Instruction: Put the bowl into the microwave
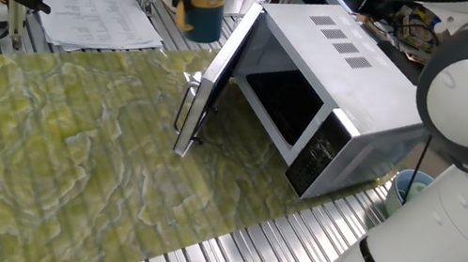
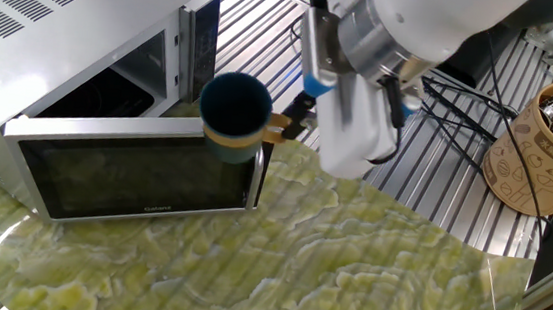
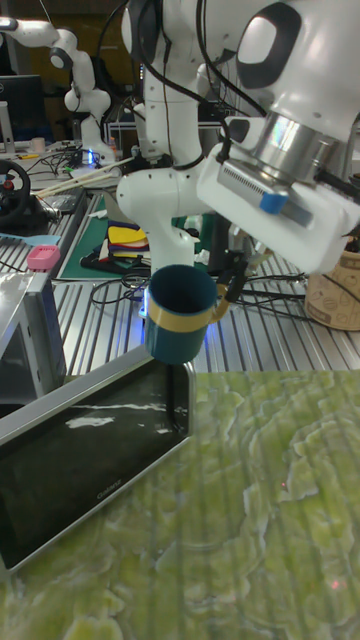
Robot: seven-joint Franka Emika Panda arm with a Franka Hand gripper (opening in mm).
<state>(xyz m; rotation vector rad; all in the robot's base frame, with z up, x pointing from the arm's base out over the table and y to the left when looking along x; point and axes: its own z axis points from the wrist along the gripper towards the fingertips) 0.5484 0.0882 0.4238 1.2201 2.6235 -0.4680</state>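
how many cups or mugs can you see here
1. The dark teal-blue mug with a yellowish band hangs by its handle from the end effector, above the open door of the white microwave. Others may be hidden.

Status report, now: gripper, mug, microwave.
Gripper shut on mug handle, mug airborne. Microwave door open, standing between mug and cavity.
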